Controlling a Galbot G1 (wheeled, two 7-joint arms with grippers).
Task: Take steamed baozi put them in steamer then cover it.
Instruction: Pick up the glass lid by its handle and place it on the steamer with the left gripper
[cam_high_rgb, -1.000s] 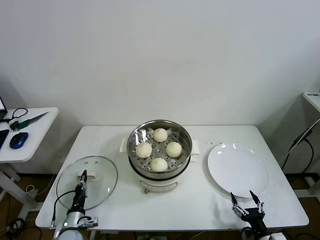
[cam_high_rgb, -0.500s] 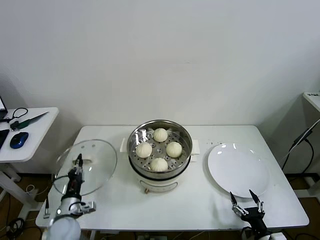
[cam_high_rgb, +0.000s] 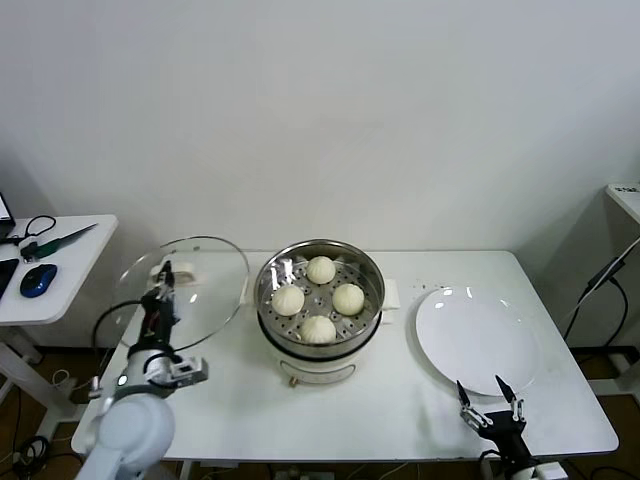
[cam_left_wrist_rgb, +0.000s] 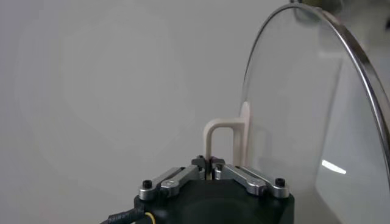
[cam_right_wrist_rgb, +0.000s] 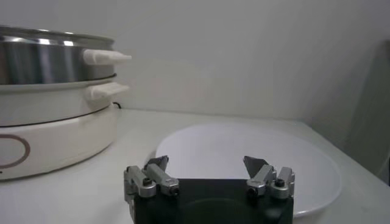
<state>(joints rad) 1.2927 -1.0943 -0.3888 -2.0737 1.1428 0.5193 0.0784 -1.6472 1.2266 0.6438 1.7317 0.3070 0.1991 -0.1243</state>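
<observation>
Four cream-white baozi (cam_high_rgb: 319, 297) lie on the perforated tray inside the shiny steel steamer (cam_high_rgb: 271, 312) at the table's middle. My left gripper (cam_high_rgb: 163, 290) is shut on the cream handle (cam_left_wrist_rgb: 220, 141) of the clear glass cover (cam_high_rgb: 205, 275), which it holds tilted in the air to the left of the steamer. In the left wrist view the cover (cam_left_wrist_rgb: 317, 122) stands on edge beyond the gripper (cam_left_wrist_rgb: 208, 163). My right gripper (cam_high_rgb: 490, 396) is open and empty near the table's front edge, just in front of the plate; it also shows in the right wrist view (cam_right_wrist_rgb: 207, 165).
A flat white plate (cam_high_rgb: 478, 340) lies right of the steamer, also in the right wrist view (cam_right_wrist_rgb: 244, 159). The steamer's side (cam_right_wrist_rgb: 55, 115) shows there too. A side table (cam_high_rgb: 60, 270) with a blue mouse (cam_high_rgb: 37, 281) and cables stands at the far left.
My left gripper has lifted the cover off the table, raised it and carried it back and toward the steamer, tilting it. The right gripper has barely moved.
</observation>
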